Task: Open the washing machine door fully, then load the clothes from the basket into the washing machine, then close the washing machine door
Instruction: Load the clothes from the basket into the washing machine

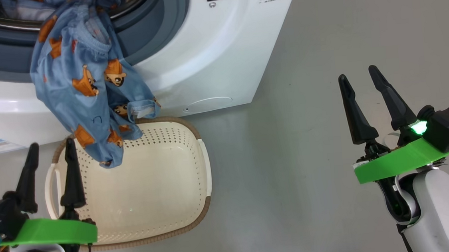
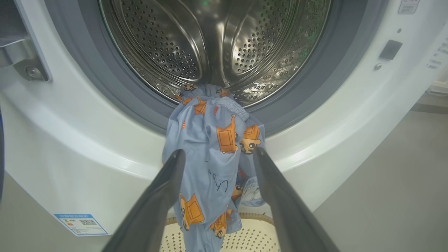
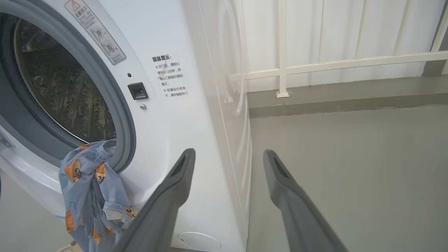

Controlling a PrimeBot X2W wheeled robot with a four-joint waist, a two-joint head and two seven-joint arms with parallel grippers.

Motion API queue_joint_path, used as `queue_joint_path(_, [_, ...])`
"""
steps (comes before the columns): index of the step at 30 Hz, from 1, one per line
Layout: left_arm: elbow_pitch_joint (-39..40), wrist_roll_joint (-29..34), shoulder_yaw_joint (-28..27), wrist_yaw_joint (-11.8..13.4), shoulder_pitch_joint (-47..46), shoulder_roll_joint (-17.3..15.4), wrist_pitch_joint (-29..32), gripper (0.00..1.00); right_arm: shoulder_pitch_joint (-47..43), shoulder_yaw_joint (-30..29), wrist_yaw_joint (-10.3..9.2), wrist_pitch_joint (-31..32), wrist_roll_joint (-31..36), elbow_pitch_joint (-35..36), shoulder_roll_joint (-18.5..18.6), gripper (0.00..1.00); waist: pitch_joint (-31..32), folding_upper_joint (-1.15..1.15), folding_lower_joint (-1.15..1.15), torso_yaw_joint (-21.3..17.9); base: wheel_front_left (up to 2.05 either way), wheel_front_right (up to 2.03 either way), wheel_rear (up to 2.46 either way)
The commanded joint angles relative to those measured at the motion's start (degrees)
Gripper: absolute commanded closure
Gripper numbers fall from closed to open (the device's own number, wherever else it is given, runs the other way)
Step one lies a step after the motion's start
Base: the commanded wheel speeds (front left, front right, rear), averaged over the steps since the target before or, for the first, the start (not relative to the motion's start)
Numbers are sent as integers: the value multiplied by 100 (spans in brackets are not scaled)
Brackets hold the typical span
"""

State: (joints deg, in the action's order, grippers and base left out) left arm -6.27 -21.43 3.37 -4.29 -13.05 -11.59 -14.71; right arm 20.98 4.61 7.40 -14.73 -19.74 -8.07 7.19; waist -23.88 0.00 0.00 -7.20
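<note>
Clothes [image 1: 85, 85] half loaded: top bunched at drum [image 2: 217, 42] lip, bulk draped over gasket [image 2: 140, 105], down washing machine [image 1: 211, 63] front, hem dangling into basket [image 1: 166, 194]. Left claw [image 1: 51, 142] wide, empty, over basket's left end, fabric framed between its fingers in left wrist view. Right claw [image 1: 357, 73] wide, empty, well apart over floor [image 1: 312, 175]. Risks: hanging weight likely drags garment back out; shallow pinch catches one layer only; door shut early traps cloth on gasket.

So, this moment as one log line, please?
clothes: half in washing machine, hanging over basket | left gripper: open | right gripper: open
</note>
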Motion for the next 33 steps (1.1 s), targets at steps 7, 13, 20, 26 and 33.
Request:
queue_joint_path(7, [197,51,-280,4,81,-65,-29,0,-98,135,9,-27,8,128,23,0,5,0,0,-23,0,0,0])
queue_joint_path(13, [-15,-50,-206,-61,-14,-61,42,0,-92,156,9,-27,2,115,6,0,-13,0,0,-53,0,0,0])
queue_joint_path(20, [-1026,-316,83,-222,-521,-158,424,0,-34,228,9,-27,-27,127,-39,0,-120,0,0,-173,0,0,0])
queue_joint_path(26, [-2080,-476,359,-298,-1254,-339,391,0,31,251,9,-27,-44,146,-99,0,-301,0,0,-360,0,0,0])
queue_joint_path(33, [-3018,-665,703,-316,-1987,-458,318,0,75,248,9,-27,-32,181,-170,0,-514,0,0,-545,0,0,0])
